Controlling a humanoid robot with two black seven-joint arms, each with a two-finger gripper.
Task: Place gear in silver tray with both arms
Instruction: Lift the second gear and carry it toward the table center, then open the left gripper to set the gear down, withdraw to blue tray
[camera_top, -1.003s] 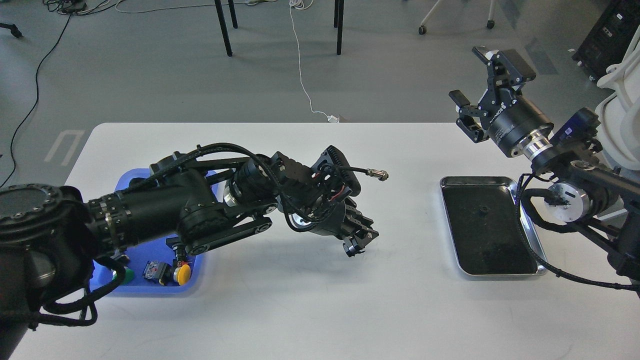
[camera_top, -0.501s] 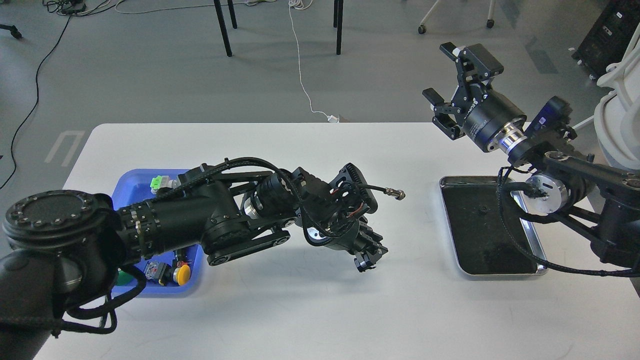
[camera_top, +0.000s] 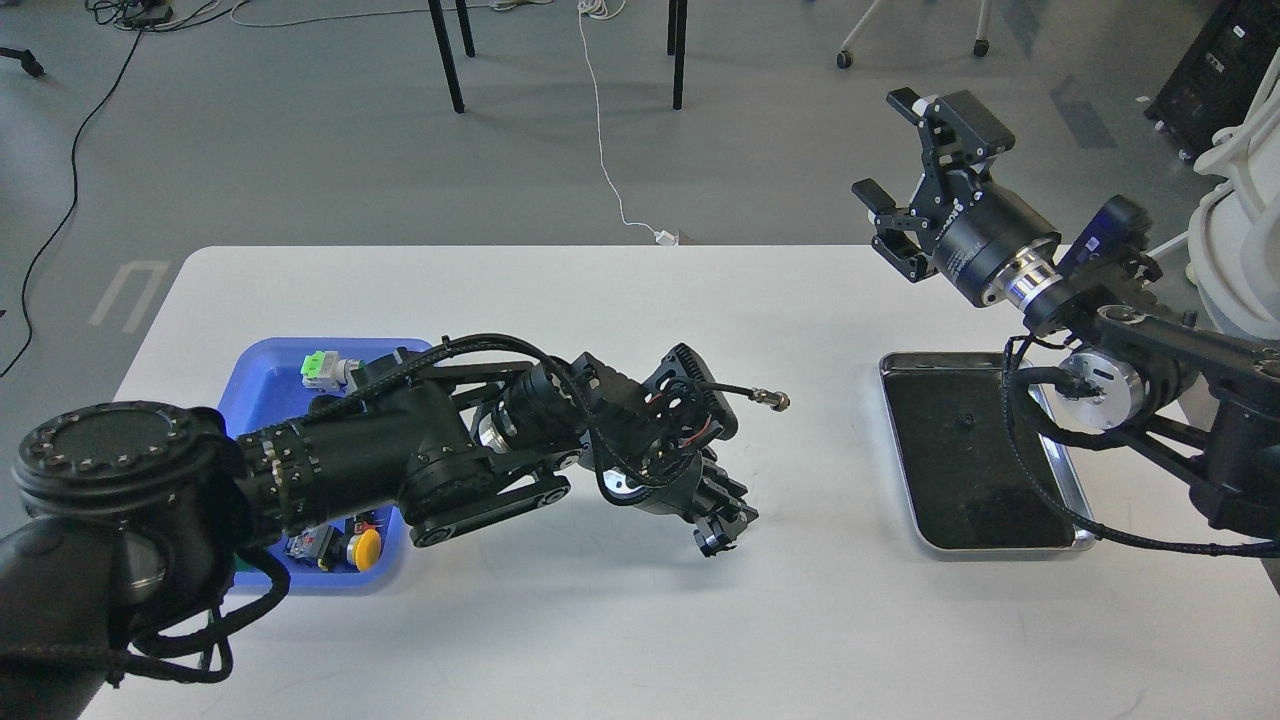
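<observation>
A humanoid robot's two black arms reach over a white worktop. The left tool hangs low above the bare middle of the worktop, pointing down and away; it is seen dark and end-on, so whether it is open, closed or holding anything cannot be told. A gear cannot be made out anywhere in view. Behind that tool, the left arm covers much of a blue tray, leaving only a green-and-grey part at its far side and a yellow-capped part at its near edge to show. A loose cable plug juts from the left wrist. The right tool is raised beyond the worktop's far edge, its two fingers spread wide with nothing between them. Below and nearer than it lies the silver tray, its black floor mostly bare; the right arm and a cable cross its right rim, hiding that side.
</observation>
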